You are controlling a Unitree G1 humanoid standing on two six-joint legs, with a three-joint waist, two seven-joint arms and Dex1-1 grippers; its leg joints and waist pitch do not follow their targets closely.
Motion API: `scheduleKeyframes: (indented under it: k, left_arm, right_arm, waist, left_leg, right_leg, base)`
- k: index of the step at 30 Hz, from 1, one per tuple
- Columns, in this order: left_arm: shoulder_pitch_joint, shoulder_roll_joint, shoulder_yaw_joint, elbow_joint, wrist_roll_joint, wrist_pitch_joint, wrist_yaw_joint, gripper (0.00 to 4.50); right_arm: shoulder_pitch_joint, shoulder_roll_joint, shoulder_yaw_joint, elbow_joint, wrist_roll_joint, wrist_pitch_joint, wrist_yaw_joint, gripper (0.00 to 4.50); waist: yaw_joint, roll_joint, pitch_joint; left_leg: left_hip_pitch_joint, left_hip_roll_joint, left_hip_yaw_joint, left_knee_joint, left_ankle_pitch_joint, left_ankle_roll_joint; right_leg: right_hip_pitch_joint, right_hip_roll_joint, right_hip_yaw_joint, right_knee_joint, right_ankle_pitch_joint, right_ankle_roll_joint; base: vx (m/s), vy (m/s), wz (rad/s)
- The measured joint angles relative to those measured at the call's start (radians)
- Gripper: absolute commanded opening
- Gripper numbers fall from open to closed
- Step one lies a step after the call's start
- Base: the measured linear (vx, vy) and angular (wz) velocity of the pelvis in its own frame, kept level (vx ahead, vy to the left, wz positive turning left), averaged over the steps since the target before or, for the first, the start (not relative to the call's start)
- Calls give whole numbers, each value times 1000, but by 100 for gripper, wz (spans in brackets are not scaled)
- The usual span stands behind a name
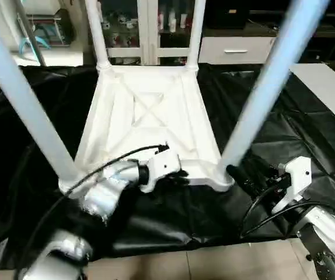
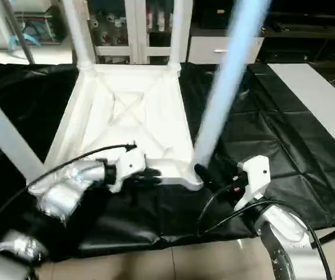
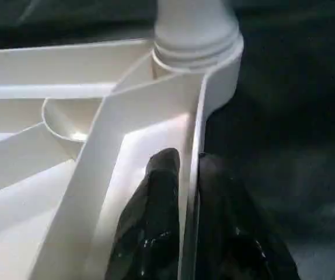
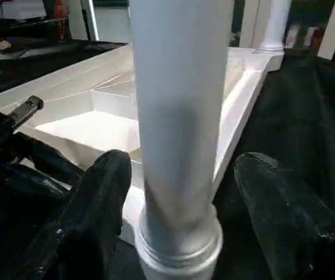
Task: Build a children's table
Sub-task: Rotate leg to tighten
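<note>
1. Running out of the top edge, all four legs of the children's table (image 1: 147, 125) are cut off, so their tips stay unseen.
2. The table lies upside down on the black-draped work table (image 1: 307, 146), ribbed underside up.
3. The left gripper (image 3: 188, 175) pinches the tabletop's near rim, one finger (image 3: 161, 192) inside and one outside, jaws narrow.
4. The right gripper (image 4: 179, 175) stands wide around the near right leg (image 4: 179, 116) just above its socket; the fingers flank it with gaps on both sides.
</note>
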Motion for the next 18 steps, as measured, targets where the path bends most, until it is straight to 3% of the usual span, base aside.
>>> scheduleKeyframes:
  k: [9, 14, 18]
  left_arm:
    - [218, 29, 84, -339, -73, 119, 67, 176]
    - [282, 24, 135, -425, -106, 78, 139, 210]
    - [447, 25, 196, -597, -220, 67, 135, 257]
  right_arm:
    - [59, 61, 31, -3, -2, -8, -10, 316]
    - [73, 113, 42, -3, -7, -24, -50, 316]
    - [103, 133, 80, -6, -19, -77, -39, 316]
  waist:
    - [-1, -10, 7]
    - [-2, -12, 8]
    - [-9, -14, 8]
  left_leg:
    - [0, 2, -1, 0, 0, -2]
    - [0, 2, -1, 1, 0, -2]
    - [-1, 3, -2, 0, -1, -3]
  right_leg:
    - [0, 3, 0, 1, 0, 0]
    - [0, 4, 2, 1, 1, -1]
    - [0, 4, 2, 1, 0, 1]
  base:
    - [0, 0, 0]
    - [0, 0, 0]
    - [0, 0, 0]
